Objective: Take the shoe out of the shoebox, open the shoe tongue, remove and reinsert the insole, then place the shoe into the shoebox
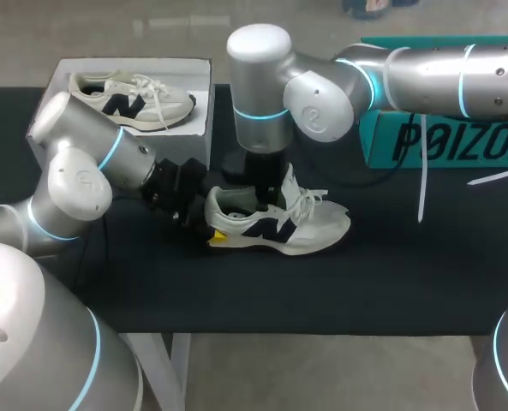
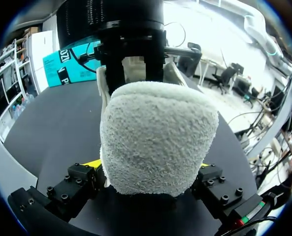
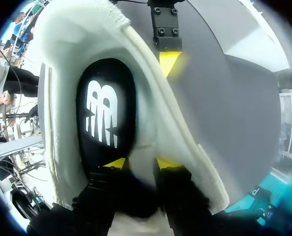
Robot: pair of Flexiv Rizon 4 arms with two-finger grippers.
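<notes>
A white sneaker [image 1: 279,224] with a dark side logo lies on the black table [image 1: 391,274], toe to the right. My left gripper [image 1: 209,228] clasps its fuzzy heel [image 2: 158,137] from both sides, its yellow tips just showing beside the heel. My right gripper [image 1: 266,201] reaches straight down into the shoe's mouth. Inside the shoe, the right gripper [image 3: 142,163] has its fingers a little apart over the black insole [image 3: 106,113] with a white logo, which lies flat in the heel. Nothing is pinched between them. One finger [image 3: 168,54] of the left gripper shows outside the heel wall.
A grey shoebox [image 1: 200,111] at the back left holds a second sneaker [image 1: 129,98]. A teal box lid [image 1: 442,141] lies at the back right, with a white strip [image 1: 422,184] hanging in front of it. Bare black tabletop lies in front of the shoe.
</notes>
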